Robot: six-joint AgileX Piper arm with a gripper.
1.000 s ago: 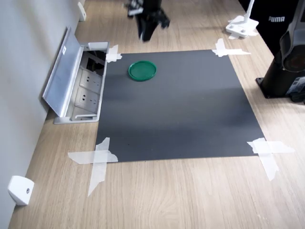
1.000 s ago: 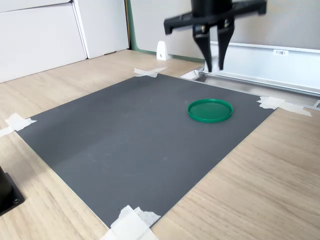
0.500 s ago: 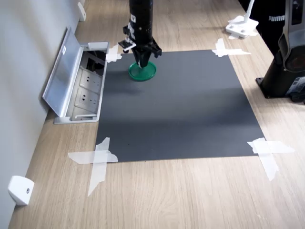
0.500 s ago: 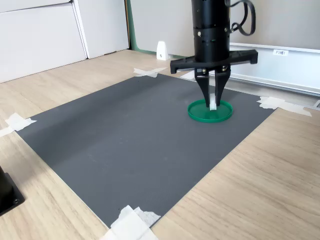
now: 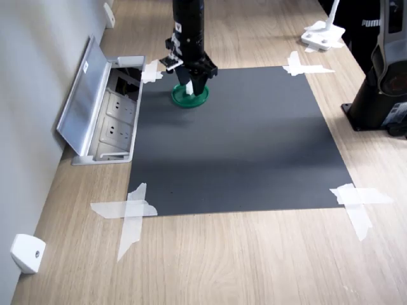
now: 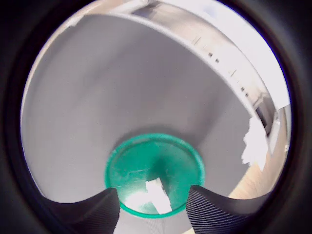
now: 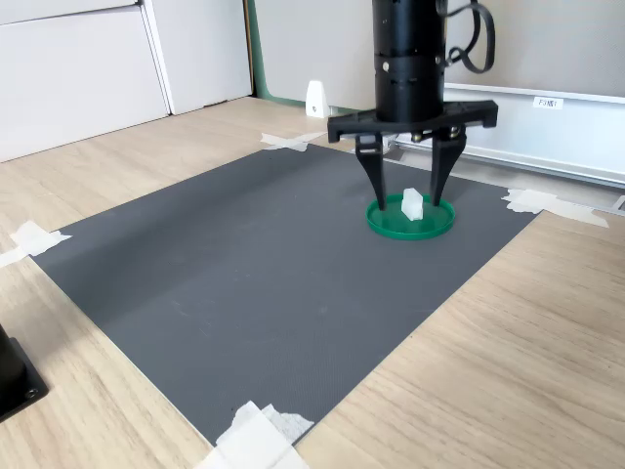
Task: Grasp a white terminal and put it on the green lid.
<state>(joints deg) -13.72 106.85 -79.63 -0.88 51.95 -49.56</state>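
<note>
Here the white terminal (image 7: 413, 204) sits on the green lid (image 7: 439, 221).
The hand (image 7: 402, 198) straddles it, fingers spread wide, holding nothing.

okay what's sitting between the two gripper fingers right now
The white terminal stands on the green lid between the open gripper's fingers, with gaps on both sides in the second exterior view.

The small white terminal (image 7: 413, 203) sits on the round green lid (image 7: 391, 221).

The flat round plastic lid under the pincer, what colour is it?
Dark green; the flat round plastic lid shows best in the wrist view.
</note>
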